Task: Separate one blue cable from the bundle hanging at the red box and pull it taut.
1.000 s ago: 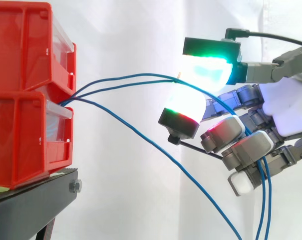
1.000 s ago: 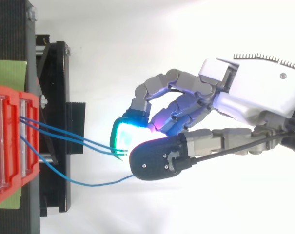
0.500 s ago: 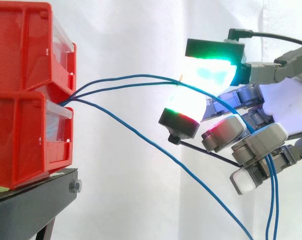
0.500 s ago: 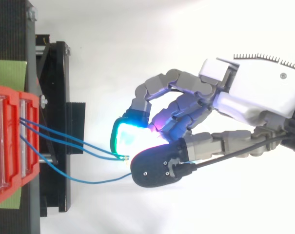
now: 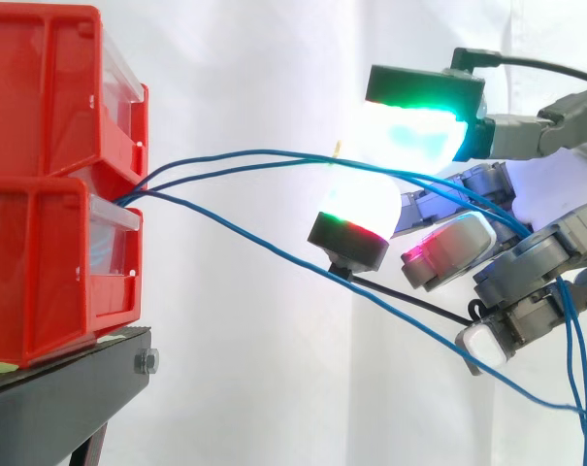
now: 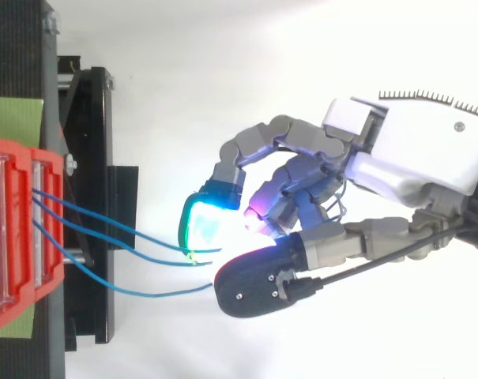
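Three blue cables leave the gap between the two stacked red bins [image 5: 50,175] and run right. The upper two cables [image 5: 244,157] pass between the glowing pads [image 5: 356,209] of my hand [image 5: 555,199] and on into its curled fingers. They then drop at the right edge. A third blue cable [image 5: 274,254] slants down under the hand toward the lower right. From above, the hand [image 6: 412,150] is curled, with its pads around the middle of the upper two cables. The lowest cable [image 6: 144,294] runs in under the dark thumb tip.
The red bins [image 6: 17,229] sit on a black stand [image 5: 70,388] at the left. A white curtain hangs behind everything. The stand's black frame [image 6: 88,158] juts toward the hand.
The hand has stayed in place, and its lower fingers have curled tighter. The cables run straighter now, and the lowest one has lifted.
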`<state>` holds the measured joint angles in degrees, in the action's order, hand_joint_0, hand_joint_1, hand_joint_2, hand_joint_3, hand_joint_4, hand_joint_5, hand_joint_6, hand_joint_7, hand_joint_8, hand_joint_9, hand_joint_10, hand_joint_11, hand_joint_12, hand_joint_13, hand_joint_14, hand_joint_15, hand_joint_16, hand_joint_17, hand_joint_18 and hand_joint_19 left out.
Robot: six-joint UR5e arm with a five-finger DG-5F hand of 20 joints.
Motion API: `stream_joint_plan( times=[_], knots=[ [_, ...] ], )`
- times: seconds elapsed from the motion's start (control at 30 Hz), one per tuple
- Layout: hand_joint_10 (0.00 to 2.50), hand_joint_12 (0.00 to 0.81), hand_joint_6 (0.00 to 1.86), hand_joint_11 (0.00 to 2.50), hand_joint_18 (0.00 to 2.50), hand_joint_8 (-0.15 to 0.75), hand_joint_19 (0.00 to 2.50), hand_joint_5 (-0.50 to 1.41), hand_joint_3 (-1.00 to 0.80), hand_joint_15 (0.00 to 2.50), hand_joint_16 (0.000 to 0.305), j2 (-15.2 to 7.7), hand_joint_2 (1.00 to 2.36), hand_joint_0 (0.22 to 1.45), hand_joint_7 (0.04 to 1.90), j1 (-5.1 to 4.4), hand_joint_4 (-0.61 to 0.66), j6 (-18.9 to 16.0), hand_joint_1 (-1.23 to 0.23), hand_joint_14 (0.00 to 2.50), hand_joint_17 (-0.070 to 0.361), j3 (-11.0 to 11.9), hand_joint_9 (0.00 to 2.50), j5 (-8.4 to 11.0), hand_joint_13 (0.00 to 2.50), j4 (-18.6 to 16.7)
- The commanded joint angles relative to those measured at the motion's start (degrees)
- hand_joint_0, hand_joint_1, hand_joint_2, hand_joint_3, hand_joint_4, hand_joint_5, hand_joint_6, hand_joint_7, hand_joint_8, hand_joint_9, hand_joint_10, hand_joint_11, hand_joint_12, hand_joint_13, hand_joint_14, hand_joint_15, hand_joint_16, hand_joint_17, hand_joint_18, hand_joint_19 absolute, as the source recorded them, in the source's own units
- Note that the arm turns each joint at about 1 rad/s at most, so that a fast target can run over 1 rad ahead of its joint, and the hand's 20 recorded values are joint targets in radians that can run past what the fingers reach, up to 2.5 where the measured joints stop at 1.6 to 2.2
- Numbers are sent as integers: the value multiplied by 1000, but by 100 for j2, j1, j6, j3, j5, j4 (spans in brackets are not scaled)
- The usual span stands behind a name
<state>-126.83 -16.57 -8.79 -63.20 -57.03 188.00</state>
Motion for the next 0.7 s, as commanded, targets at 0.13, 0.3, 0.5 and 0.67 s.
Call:
stream_joint_plan(
  times=[0.13,0.3,0.5,0.67],
  knots=[
    [606,279,903,1439,789,232,786,-257,-500,1036,50,1,1000,543,869,-4,18,0,-788,1494,112,-8,788,8,1157,-9],
    [559,270,899,1489,788,216,804,-255,-481,1085,47,-8,1001,671,900,-13,-13,0,-680,1478,106,1,825,26,1169,0],
    [537,282,902,1497,780,214,792,-258,-309,1303,48,1,1017,681,914,-13,-18,0,-709,959,108,-8,823,26,1192,0],
    [399,300,901,1538,739,213,756,-257,-334,1599,48,1,1015,707,891,-21,-4,0,-757,226,109,-8,812,34,1207,0]
  ],
)
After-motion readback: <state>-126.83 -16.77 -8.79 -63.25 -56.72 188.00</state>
